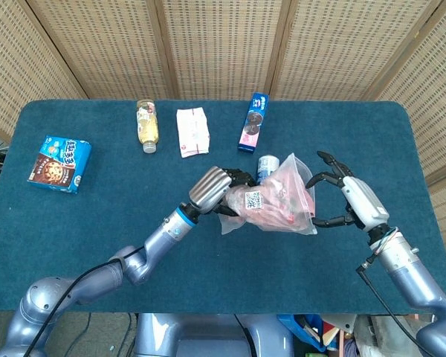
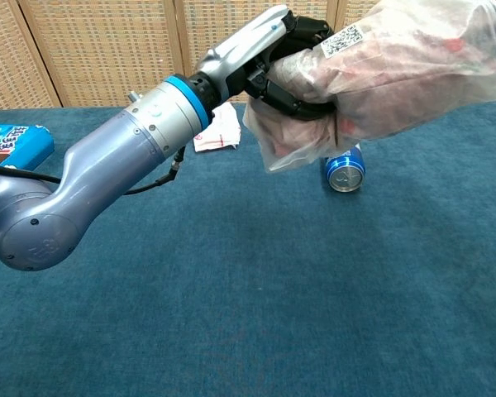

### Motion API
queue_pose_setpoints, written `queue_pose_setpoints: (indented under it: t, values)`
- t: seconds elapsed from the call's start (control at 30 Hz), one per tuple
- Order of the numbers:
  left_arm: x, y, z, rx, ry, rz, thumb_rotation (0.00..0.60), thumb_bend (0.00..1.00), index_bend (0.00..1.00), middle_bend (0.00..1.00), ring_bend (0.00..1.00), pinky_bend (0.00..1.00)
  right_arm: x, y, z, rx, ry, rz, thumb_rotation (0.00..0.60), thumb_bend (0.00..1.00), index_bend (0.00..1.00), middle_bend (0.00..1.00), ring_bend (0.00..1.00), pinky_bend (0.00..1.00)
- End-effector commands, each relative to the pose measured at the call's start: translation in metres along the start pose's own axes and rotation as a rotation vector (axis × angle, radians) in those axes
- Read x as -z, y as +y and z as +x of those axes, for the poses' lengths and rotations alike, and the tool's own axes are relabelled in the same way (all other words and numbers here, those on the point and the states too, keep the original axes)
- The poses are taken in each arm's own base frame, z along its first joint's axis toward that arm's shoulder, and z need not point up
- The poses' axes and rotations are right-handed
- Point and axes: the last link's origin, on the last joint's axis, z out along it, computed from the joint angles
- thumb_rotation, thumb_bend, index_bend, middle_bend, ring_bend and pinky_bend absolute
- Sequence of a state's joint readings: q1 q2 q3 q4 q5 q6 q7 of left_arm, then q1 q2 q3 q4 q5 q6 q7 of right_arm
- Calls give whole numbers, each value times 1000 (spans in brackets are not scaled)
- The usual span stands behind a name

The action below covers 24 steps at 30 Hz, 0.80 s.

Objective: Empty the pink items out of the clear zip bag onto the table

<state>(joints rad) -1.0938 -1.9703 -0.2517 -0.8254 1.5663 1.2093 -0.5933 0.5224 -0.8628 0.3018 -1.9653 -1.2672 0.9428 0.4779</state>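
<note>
Clear zip bag (image 1: 275,197) soft, light, slippery film; your left hand (image 1: 212,190) grips its end, right hand (image 1: 347,195) spread, holding nothing. Pinch bottom corner, tip.

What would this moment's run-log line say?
left hand: grips clear zip bag, lifted | right hand: open beside bag | pink items: inside

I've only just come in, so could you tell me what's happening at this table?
The left hand grips the clear zip bag and holds it lifted above the table, with the pink items inside it. The right hand is at the bag's other end, fingers spread. Nothing pink lies on the table yet.
</note>
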Motion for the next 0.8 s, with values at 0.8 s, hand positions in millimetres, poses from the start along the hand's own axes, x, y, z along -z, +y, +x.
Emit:
queue_pose_setpoints:
  t: [0.8]
  values:
    - [-9,5,-9,41,13,12,600,620,626,534,499,632,-12,-12,-15,45,-93,57,600,272,501,0,0,0]
